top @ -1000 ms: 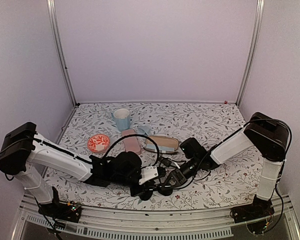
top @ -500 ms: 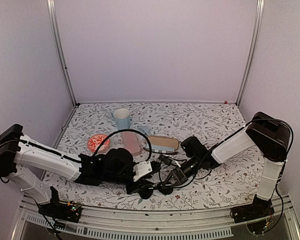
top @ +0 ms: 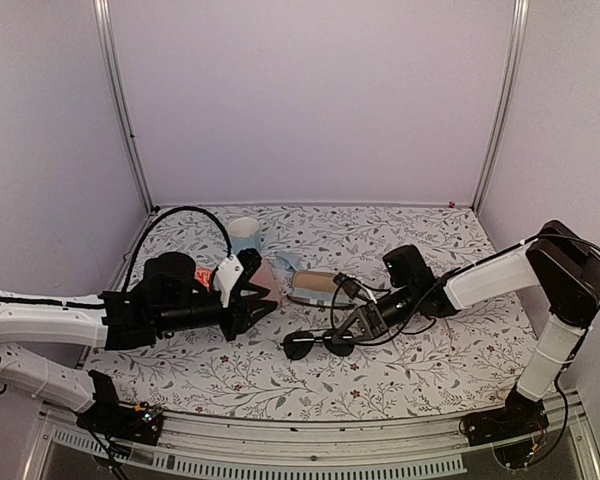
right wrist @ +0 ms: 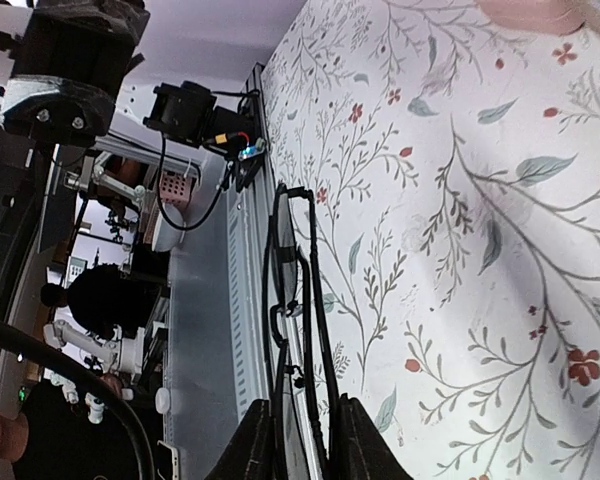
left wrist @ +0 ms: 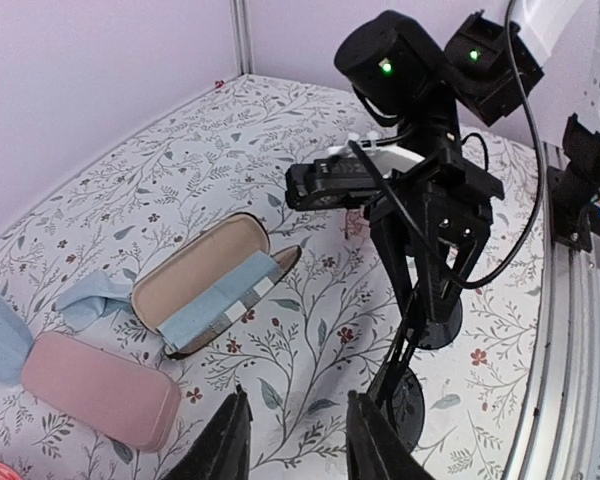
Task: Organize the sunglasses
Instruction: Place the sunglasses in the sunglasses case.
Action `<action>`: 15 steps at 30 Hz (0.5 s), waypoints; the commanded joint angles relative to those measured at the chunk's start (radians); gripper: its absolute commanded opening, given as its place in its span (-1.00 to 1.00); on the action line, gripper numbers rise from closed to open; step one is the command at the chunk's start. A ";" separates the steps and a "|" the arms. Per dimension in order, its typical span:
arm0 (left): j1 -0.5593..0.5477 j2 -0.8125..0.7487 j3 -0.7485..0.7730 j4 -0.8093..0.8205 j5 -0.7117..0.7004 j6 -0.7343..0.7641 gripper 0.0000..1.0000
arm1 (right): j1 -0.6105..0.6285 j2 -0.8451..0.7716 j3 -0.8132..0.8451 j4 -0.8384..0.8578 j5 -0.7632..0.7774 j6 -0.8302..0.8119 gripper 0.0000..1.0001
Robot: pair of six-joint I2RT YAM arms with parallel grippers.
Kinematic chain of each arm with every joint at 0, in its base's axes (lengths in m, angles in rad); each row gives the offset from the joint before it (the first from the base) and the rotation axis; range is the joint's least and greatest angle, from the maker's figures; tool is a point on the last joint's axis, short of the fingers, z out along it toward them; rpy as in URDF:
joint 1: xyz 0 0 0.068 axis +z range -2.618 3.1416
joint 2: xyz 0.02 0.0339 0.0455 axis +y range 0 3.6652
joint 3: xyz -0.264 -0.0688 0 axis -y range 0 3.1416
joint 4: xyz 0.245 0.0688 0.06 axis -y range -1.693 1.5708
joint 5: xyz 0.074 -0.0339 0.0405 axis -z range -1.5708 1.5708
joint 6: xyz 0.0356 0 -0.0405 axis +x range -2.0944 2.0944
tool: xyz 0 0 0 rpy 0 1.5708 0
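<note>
The black wire-frame sunglasses (top: 320,344) hang low over the floral table, dark lenses down. My right gripper (top: 354,326) is shut on their frame. In the right wrist view the thin frame (right wrist: 292,290) runs out from between the two fingers (right wrist: 256,448). My left gripper (top: 257,303) stands open, well left of the sunglasses, with nothing between its fingers. The left wrist view shows its fingertips (left wrist: 228,440) over bare tablecloth, and the sunglasses (left wrist: 402,398) hang from the right gripper (left wrist: 430,275) just ahead to the right.
An open brown case (top: 325,288) lined with blue cloth lies behind the sunglasses. A shut pink case (left wrist: 100,388) lies to its left, by my left gripper. A blue cup (top: 244,237) and loose blue cloth (top: 286,262) sit farther back. A red bowl (top: 202,278) peeks from behind the left arm.
My left gripper has opened and drawn back to the left, away from the sunglasses. My right gripper has kept its hold and carried them a little back and up.
</note>
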 commanded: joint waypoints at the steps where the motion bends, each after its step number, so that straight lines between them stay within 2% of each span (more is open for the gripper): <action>1: 0.068 -0.014 -0.010 0.023 0.012 -0.074 -0.28 | -0.064 -0.049 0.048 0.004 -0.002 0.030 -0.57; 7: 0.118 0.051 0.024 0.037 0.005 -0.122 -0.10 | -0.133 -0.029 0.112 -0.004 0.024 0.051 -0.55; 15: 0.146 0.222 0.124 0.026 0.000 -0.158 -0.07 | -0.215 0.055 0.208 -0.006 0.066 0.087 -0.54</action>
